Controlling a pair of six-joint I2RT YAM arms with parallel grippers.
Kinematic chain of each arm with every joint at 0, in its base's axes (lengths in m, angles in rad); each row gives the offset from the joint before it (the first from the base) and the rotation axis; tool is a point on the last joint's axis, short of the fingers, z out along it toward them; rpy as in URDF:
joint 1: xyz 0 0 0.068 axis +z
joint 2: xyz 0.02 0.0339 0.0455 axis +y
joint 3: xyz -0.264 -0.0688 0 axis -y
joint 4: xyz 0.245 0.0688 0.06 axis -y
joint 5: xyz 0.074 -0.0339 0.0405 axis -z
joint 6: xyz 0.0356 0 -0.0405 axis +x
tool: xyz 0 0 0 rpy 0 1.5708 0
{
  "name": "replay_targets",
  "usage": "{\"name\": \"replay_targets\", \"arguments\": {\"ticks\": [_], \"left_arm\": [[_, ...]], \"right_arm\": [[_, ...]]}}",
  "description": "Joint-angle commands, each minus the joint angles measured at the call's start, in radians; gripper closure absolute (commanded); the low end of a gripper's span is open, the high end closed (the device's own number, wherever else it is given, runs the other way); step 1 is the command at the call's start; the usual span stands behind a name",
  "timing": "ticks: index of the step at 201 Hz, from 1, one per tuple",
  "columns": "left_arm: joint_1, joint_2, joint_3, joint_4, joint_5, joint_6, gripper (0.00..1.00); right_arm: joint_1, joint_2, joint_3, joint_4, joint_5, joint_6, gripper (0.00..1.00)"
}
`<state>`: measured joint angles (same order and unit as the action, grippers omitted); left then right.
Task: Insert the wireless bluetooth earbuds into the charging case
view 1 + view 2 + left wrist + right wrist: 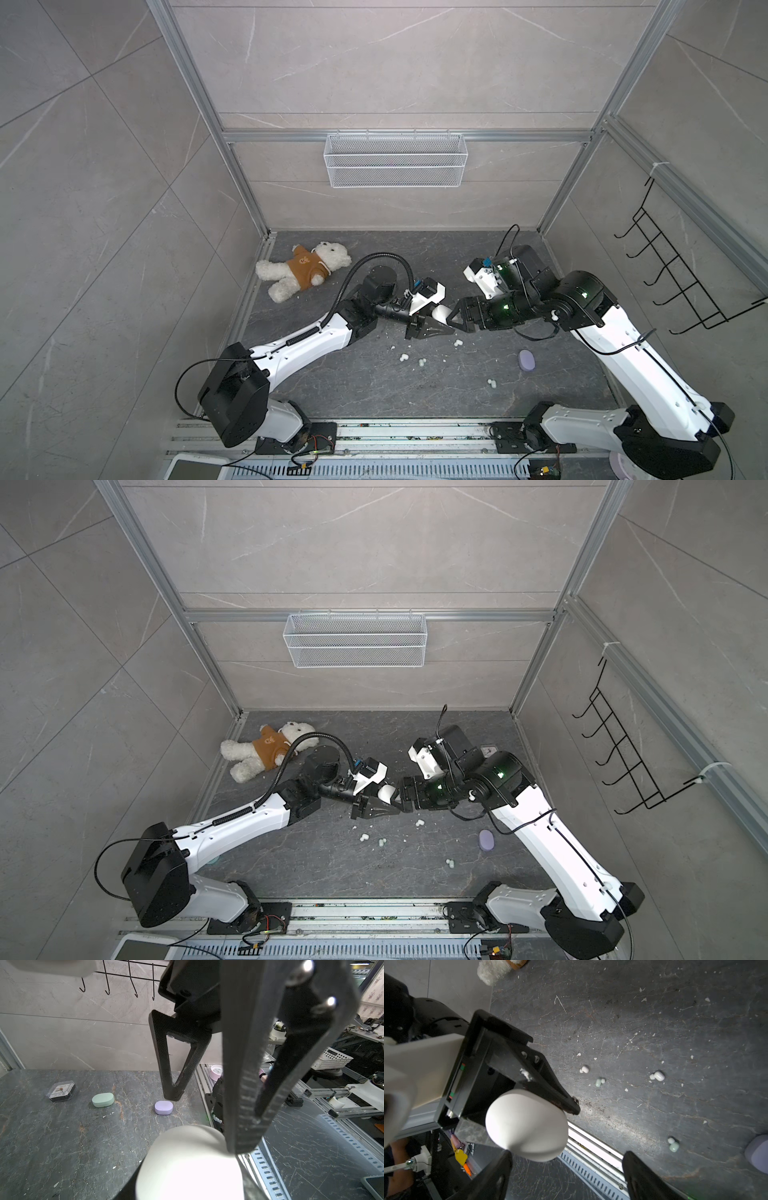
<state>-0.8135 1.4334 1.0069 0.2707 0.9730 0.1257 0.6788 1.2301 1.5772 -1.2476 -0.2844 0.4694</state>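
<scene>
Left gripper (444, 321) clamped on white charging case (527, 1124), frame centre in both top views. Right gripper (568, 1154) spread wide, empty, just beside it. Earbuds (658, 1076) loose on tabletop (374, 386), lower centre. Probably light, smooth, slippery; pinch across the bean body.

Looked like a robotics lab cell dressed as a tiled room: walled with grey marble-look panels (395, 62) on aluminium framing (291, 136), hung with a wire basket (395, 166) and a hook rack (681, 270), floored by a dark stone bench (62, 1136); beyond it, showed cluttered work tables (365, 1032) and equipment.
</scene>
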Motion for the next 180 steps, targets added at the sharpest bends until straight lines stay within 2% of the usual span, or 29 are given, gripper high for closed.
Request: {"name": "replay_targets", "arguments": {"ticks": [1, 54, 89, 132, 180], "left_arm": [[0.004, -0.019, 0.009, 0.055, 0.039, -0.028, 0.77], [0.004, -0.023, 0.016, 0.034, 0.042, -0.018, 0.77], [0.004, -0.028, 0.018, 0.030, 0.043, -0.016, 0.77], [0.004, -0.034, 0.018, 0.028, 0.050, -0.018, 0.78], [0.004, -0.047, 0.019, 0.028, 0.059, -0.022, 0.78]], "right_arm": [[0.037, -0.016, -0.018, 0.076, 0.047, -0.077, 0.15], [0.059, 0.005, -0.008, 0.058, 0.121, -0.115, 0.16], [0.060, 0.012, 0.000, 0.016, 0.210, -0.124, 0.17], [0.059, -0.007, 0.037, 0.000, 0.326, -0.098, 0.18], [0.060, 0.001, 0.065, -0.014, 0.375, -0.066, 0.17]]}}
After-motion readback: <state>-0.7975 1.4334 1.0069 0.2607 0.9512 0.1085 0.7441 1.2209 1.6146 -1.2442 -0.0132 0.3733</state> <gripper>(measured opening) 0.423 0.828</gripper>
